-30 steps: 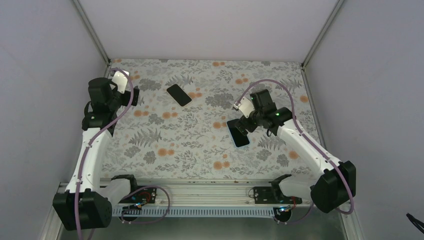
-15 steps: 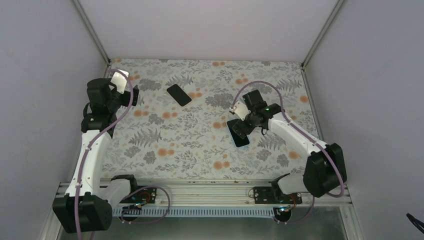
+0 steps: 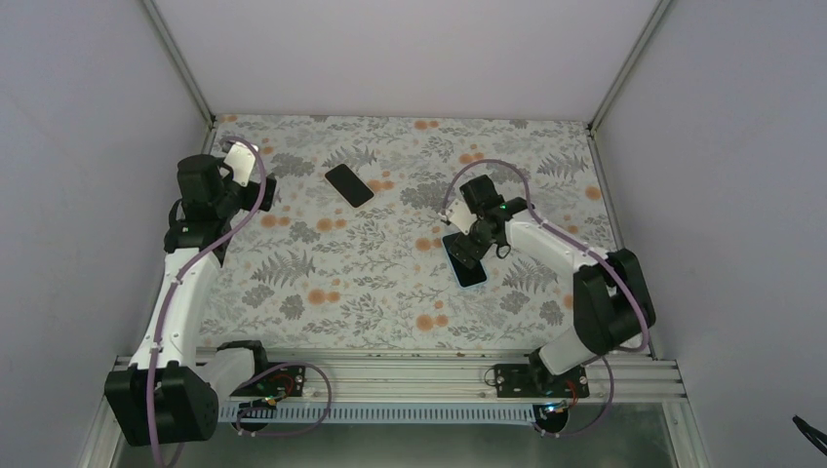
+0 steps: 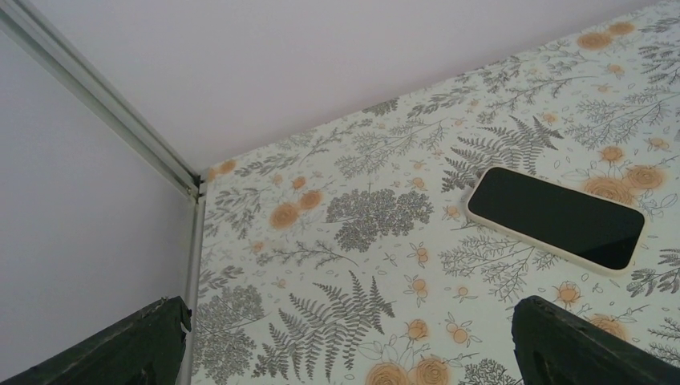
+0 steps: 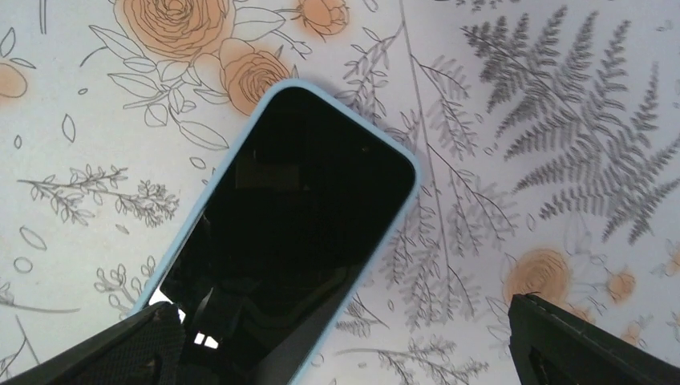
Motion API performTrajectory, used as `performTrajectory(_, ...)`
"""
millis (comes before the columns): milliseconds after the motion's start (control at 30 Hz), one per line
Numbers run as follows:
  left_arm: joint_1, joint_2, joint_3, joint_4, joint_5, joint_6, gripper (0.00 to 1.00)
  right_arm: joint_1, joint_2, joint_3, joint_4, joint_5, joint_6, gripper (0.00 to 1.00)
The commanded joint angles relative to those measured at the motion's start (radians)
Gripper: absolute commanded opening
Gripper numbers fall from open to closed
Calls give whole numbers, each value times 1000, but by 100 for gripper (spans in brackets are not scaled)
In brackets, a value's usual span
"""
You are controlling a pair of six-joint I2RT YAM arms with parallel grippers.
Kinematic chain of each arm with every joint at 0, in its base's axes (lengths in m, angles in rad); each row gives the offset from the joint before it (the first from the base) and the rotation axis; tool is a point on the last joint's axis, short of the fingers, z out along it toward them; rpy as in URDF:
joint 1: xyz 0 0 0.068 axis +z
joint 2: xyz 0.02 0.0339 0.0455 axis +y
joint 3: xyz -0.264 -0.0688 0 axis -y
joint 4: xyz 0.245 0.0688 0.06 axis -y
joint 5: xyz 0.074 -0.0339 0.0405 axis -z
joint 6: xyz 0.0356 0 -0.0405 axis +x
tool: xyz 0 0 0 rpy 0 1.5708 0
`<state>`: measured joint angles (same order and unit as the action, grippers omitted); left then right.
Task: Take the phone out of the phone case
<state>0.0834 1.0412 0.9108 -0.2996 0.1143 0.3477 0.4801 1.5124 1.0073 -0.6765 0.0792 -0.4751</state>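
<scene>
1. Black fingers [image 5: 104, 349] of the right gripper [image 5: 345, 353] stand at the two lower corners of the right wrist view. The jaws are spread wide and they grasp nothing.
2. Between them lies the phone [image 5: 297, 208], dark screen up, inside the light blue phone case [image 5: 405, 192], which shows as a thin rim around it. One end of the phone runs under the finger at the lower left corner of that view. I cannot tell whether the finger touches it.
3. In the top view this gripper hangs low over the far part of the phone. The phone lies flat on the flowered desk [image 3: 371, 283], a little right of the middle.
4. The left gripper [image 4: 345, 353] has its jaws wide apart too, and they are empty. It is raised above the far left part of the desk.
5. A second phone [image 4: 556, 216], black with a pale rim, lies flat near the far edge. It is well apart from both grippers.
</scene>
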Motion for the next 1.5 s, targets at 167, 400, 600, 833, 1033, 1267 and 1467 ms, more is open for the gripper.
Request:
performTrajectory(167,7,7,-15,36,16,19,100,103,114,8,65,12,46,100)
performTrajectory(400,7,6,-16,29,16,27,100,140,182,-39,155,148,81,100)
performTrajectory(600,8,3,-19,19,38,31,100,138,118,-132,163,230,98,100)
performTrajectory(833,6,16,-20,11,83,29,100,115,32,-224,124,191,111,100)
performTrajectory(1033,7,31,-21,-5,129,53,100,19,3,-249,80,56,68,100)
performTrajectory(1267,7,67,-1,-23,170,70,100,-82,13,-237,47,-54,-9,100)
performTrajectory(1467,7,106,32,-62,228,127,100,-93,74,-213,8,-96,-72,100)
